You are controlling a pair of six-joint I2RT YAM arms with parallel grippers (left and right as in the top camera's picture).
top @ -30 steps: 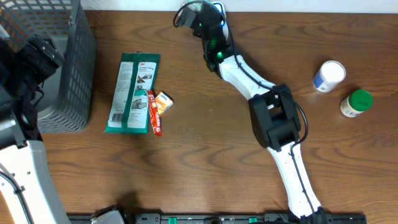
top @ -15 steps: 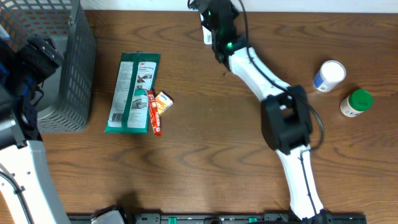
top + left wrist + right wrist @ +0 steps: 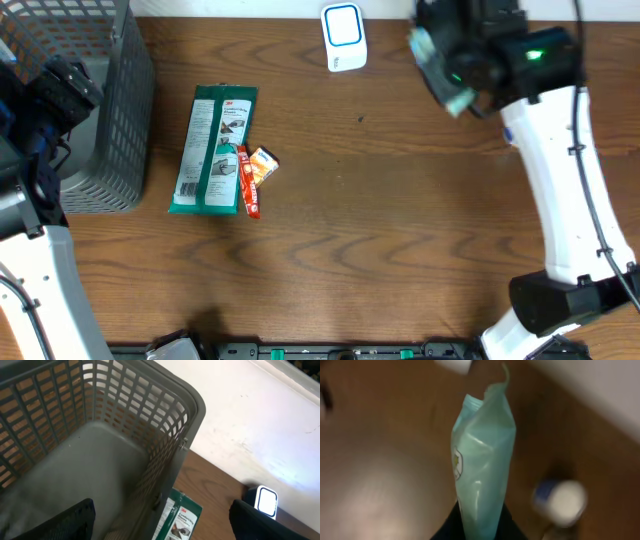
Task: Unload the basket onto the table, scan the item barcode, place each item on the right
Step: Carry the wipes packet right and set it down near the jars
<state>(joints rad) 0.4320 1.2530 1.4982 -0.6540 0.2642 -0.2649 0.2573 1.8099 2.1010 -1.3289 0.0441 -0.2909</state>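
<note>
Gripping a green pouch (image 3: 482,470), right hand (image 3: 478,526) swings away from scanner (image 3: 343,37); left hand (image 3: 165,524) spread.

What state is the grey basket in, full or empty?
Empty, as far as visible: left wrist view shows the basket floor bare; the near corners are hidden.

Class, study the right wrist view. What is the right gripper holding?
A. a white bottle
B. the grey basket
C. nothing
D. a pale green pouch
D: the right wrist view shows the pouch clamped at its lower end in the right gripper.
</note>
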